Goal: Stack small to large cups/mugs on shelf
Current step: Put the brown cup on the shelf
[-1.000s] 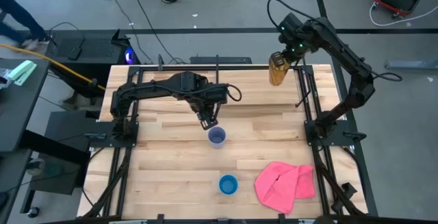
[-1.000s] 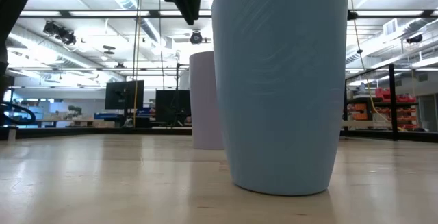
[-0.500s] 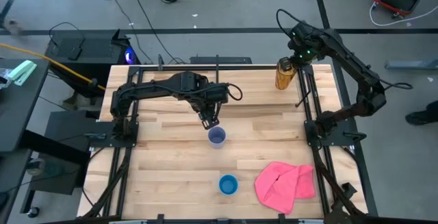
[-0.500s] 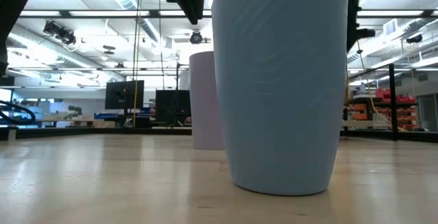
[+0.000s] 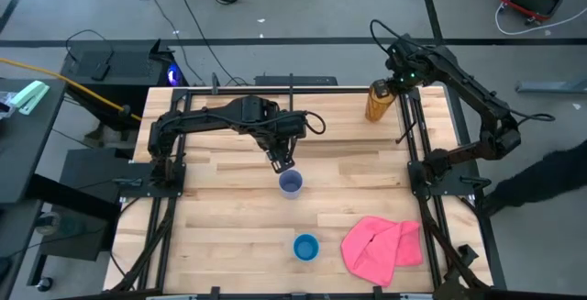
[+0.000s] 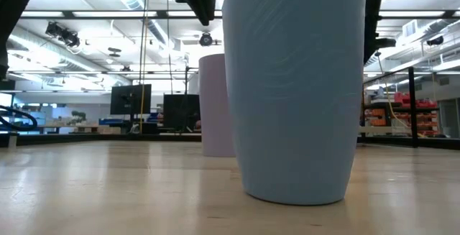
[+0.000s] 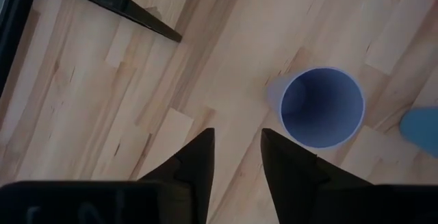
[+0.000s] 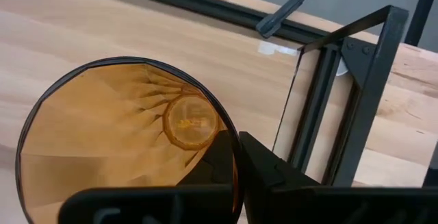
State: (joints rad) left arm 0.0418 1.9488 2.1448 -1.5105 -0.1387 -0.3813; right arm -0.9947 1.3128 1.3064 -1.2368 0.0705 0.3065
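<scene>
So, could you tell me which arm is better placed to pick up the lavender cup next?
Left: its end effector hovers empty beside the lavender cup, while the right end effector holds the amber cup.

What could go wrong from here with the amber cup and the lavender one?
1. The right end effector pinches only the amber cup's rim, one finger inside; the tall cup could tip when let go near the black frame post.
2. The left end effector hangs beside the lavender cup, fingers partly open; descending now could knock it toward the blue cup.
</scene>
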